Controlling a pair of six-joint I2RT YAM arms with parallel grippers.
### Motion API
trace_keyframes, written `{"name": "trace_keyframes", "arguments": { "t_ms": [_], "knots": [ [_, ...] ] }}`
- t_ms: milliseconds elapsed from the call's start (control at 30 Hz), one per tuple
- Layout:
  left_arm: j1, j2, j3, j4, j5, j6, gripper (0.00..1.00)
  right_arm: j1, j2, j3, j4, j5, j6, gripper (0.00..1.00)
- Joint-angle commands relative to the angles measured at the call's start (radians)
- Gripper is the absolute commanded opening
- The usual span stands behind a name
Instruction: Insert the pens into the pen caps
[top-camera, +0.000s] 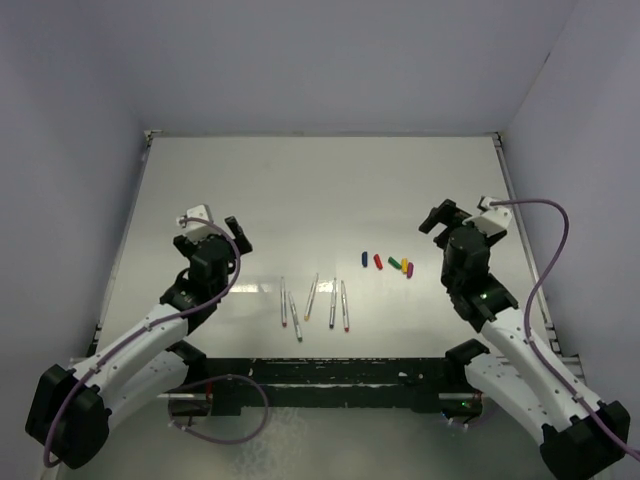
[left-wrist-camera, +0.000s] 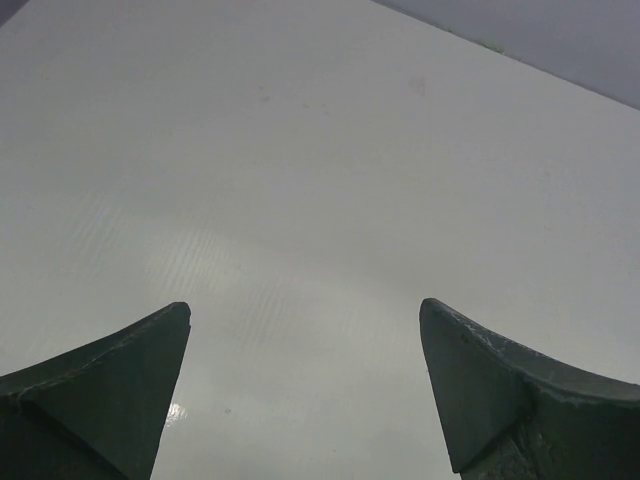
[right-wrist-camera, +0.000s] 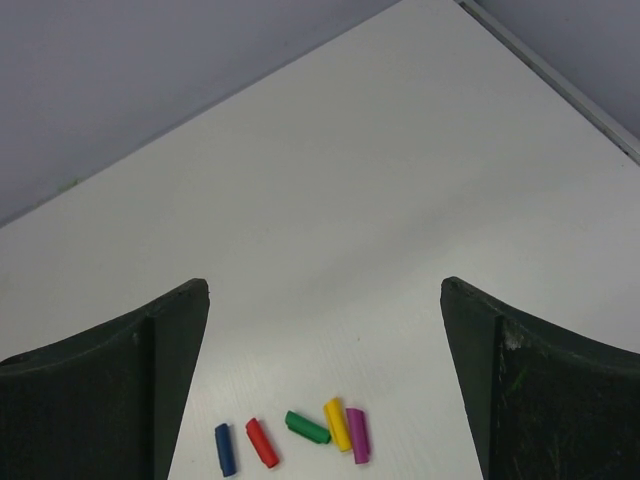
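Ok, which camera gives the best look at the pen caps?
Right wrist: all five pen caps lie close and large, colours distinct. Top external shows them as tiny specks right of the pens; left wrist shows only the table.

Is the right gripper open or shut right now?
Open. In the right wrist view the right gripper has its jaws wide apart, gripping nothing; the pen caps lie loose on the surface.
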Motion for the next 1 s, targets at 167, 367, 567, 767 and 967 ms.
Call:
{"name": "trace_keyframes", "arguments": {
  "t_ms": [167, 367, 567, 767, 967],
  "knots": [
    [-0.004, -0.018, 0.094, -0.123, 0.092, 0.075, 0.99, -0.004, 0.1, 0.036, -0.042, 0.071, 0.031, 1.0],
    [-0.005, 0.149, 0.19, -0.187, 0.271, 0.116, 0.99, -0.005, 0.125, 0.024, -0.013, 0.073, 0.028, 1.0],
    [-0.074, 0.3, 0.207, -0.202, 0.385, 0.042, 0.99, -0.005, 0.12, 0.015, -0.021, 0.071, 0.04, 0.99],
    [-0.287, 0.384, 0.289, -0.369, 0.228, -0.065, 0.99, -0.005, 0.149, 0.016, -0.029, 0.056, 0.057, 0.96],
    [-0.334, 0.395, 0.291, -0.437, 0.26, -0.162, 0.99, -0.004, 0.187, 0.032, -0.082, 0.065, 0.088, 0.92]
  ]
}}
